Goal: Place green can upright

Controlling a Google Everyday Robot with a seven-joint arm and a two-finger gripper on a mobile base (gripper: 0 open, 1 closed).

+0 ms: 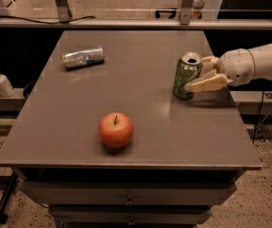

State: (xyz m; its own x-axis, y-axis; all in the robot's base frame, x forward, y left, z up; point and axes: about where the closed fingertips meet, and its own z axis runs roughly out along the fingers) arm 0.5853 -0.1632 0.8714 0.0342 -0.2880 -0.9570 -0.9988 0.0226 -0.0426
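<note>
The green can (187,75) stands upright near the right edge of the grey worktop (140,94), right of centre in the frame, its silver top facing up. The robot's pale hand (199,73) reaches in from the right border and sits against the can's right side. Whether the hand is clamped on the can or has already slackened cannot be told from this angle.

The task looks to be at its last step: the can appears to rest on its base, so what remains is judged to be the release, if that is not already done, and the retreat. That calls for drawing the hand straight back toward the right without nudging the can, since a light can this close to the edge could tip or slide off at a sideways brush.

The green can's top shows a dark opening; what is inside, if anything, is hidden. A silver can with blue markings (82,57) lies on its side in the upper left of the worktop, well apart. A red apple (116,129) sits near the front edge, left of centre. A small white pump bottle (0,82) stands on a ledge at the far left, off the worktop. Closed drawers (126,201) run below the front edge.
</note>
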